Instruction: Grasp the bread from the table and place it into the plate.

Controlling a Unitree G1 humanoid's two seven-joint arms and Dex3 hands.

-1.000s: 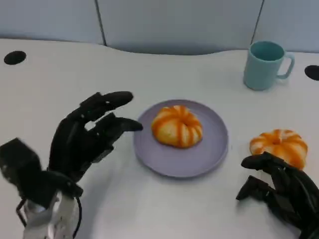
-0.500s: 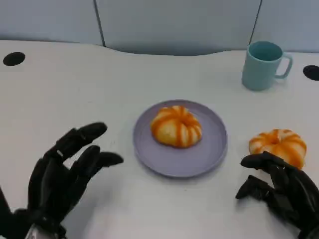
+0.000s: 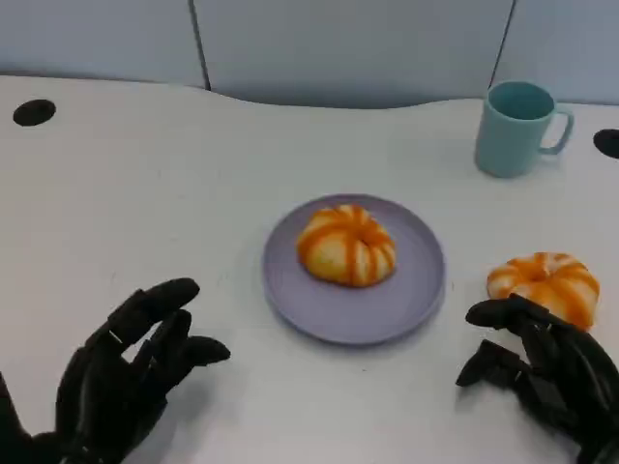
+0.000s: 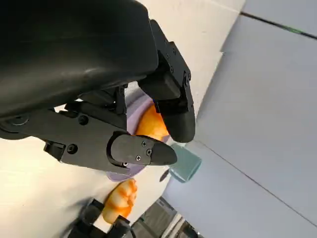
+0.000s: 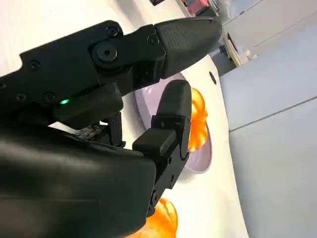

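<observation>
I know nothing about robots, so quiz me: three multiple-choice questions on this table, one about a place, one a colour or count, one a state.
1. Where is the mug?
A. far right of the table
B. on the plate
C. in a hand

2. How many breads are there?
A. one
B. two
C. three

3. What does the right hand hold?
A. bread
B. mug
C. nothing

Answers:
1 A, it stands far behind the plate.
2 B, one bread on the plate, one bread on the table.
3 C, its fingers hold nothing, just short of the table bread.
</observation>
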